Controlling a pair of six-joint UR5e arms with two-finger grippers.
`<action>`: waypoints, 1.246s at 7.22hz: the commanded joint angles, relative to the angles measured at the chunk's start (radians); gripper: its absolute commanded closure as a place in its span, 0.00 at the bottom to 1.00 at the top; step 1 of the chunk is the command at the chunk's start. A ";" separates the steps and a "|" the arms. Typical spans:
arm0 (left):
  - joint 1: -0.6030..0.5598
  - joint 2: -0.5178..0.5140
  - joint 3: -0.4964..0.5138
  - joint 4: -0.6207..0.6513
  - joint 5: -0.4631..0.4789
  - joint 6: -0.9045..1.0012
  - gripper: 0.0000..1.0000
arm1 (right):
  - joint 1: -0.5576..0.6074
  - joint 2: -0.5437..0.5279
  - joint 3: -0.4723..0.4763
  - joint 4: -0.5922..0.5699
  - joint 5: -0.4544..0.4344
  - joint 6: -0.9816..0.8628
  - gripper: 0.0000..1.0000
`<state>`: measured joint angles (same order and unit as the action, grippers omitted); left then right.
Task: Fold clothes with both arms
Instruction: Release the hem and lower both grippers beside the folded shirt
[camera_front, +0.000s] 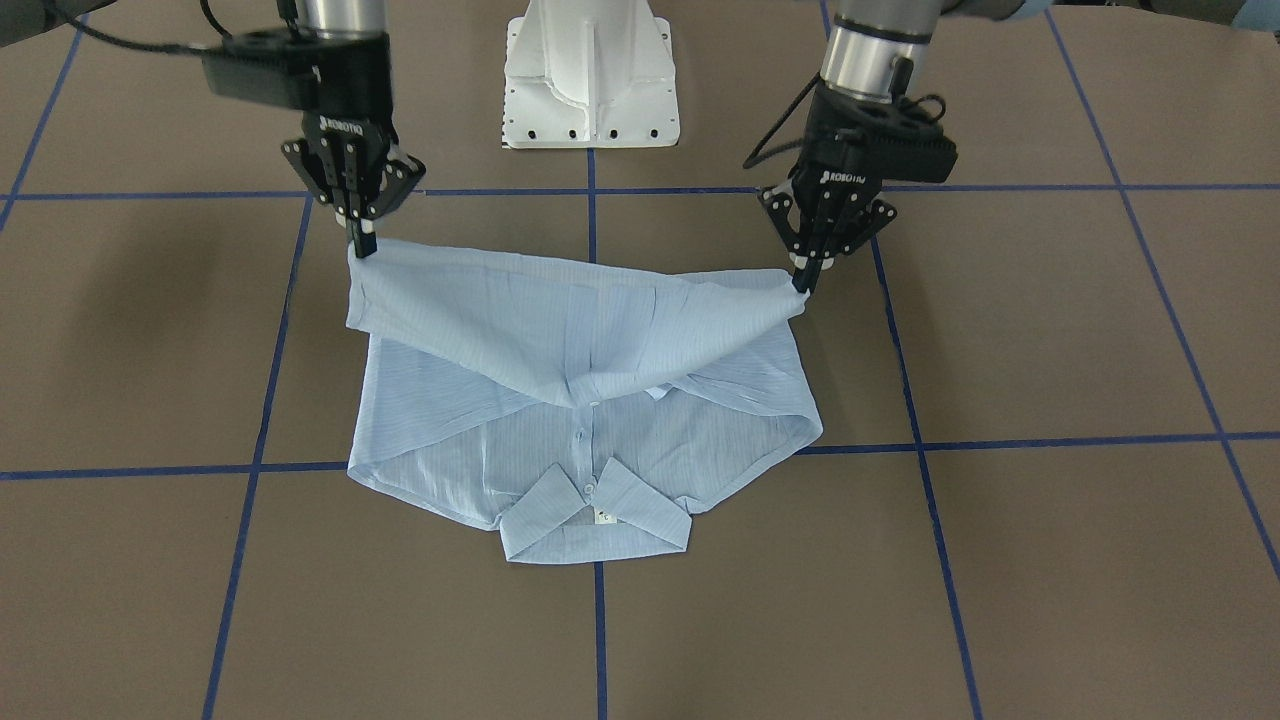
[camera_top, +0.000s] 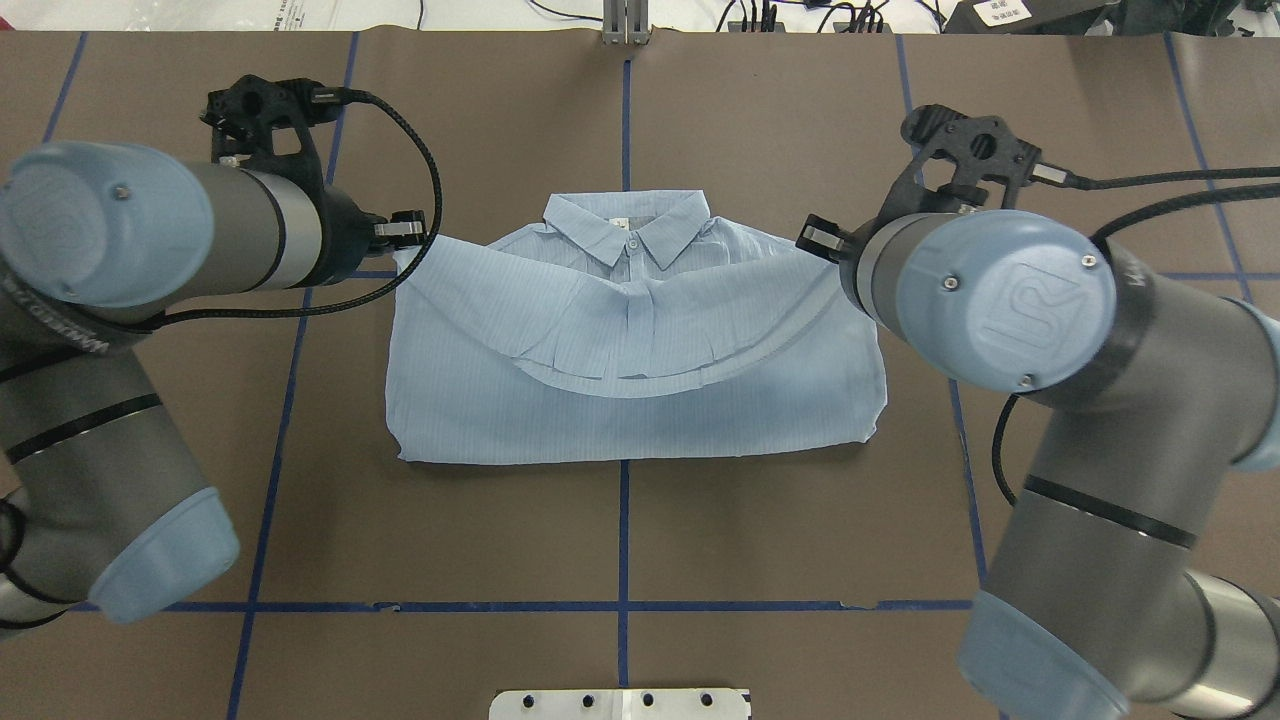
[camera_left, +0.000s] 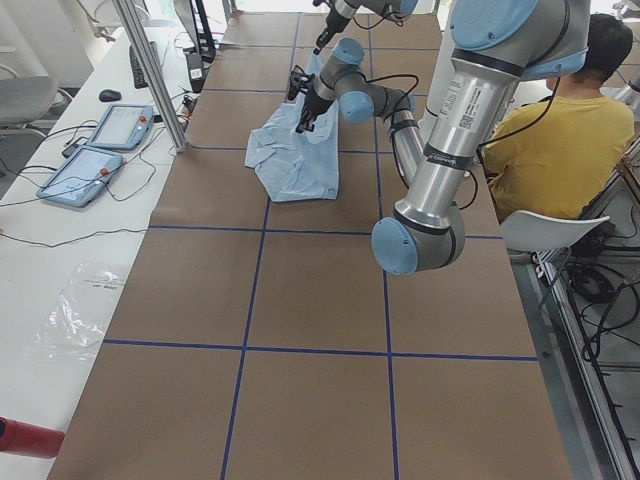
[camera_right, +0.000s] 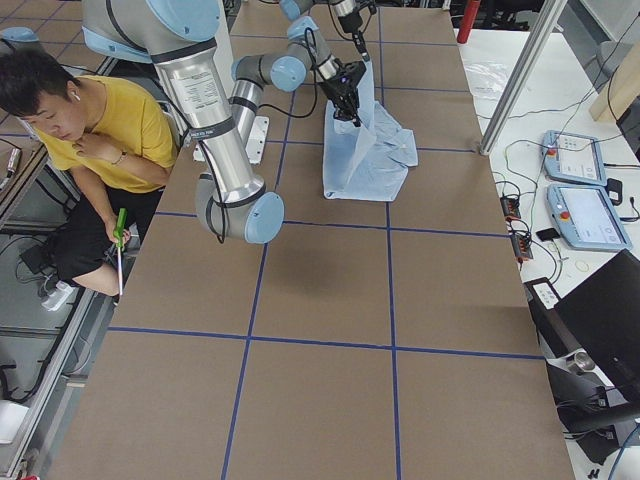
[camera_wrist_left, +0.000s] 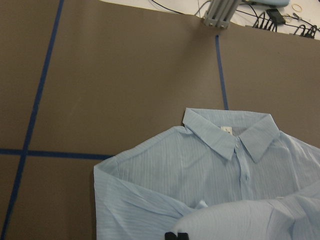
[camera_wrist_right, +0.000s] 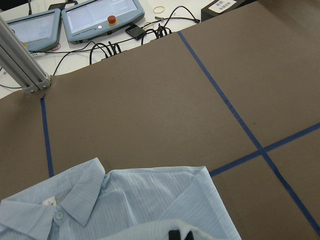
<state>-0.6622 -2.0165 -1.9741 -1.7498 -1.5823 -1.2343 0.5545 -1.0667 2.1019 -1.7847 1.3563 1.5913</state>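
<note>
On shirt (camera_front: 600, 330) hem: left claw (camera_front: 805, 280), right claw (camera_front: 362, 245)

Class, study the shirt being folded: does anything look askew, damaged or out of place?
Nothing damaged. On the shirt, the lifted edge sags midway between the left gripper and right gripper, so the fold looks uneven.

We read "ROBOTIQ" in white on the black body of the right pincer (camera_front: 362, 245) and again on the left pincer (camera_front: 803, 278). We read the "UR" logo on the light-blue joint cap (camera_top: 1005, 300) of the right arm (camera_top: 1100, 520). The white neck label (camera_front: 603, 517) of the shirt (camera_front: 600, 330) is too small to read.
</note>
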 joint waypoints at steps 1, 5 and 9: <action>0.001 -0.037 0.301 -0.263 0.062 0.001 1.00 | 0.047 0.001 -0.262 0.247 0.000 -0.060 1.00; 0.007 -0.074 0.463 -0.349 0.071 0.002 1.00 | 0.059 -0.006 -0.473 0.425 -0.005 -0.109 1.00; -0.003 0.000 0.369 -0.462 0.020 0.180 0.00 | 0.109 -0.010 -0.424 0.418 0.085 -0.175 0.00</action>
<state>-0.6598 -2.0565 -1.5442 -2.1727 -1.5285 -1.1526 0.6317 -1.0735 1.6452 -1.3611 1.3793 1.4567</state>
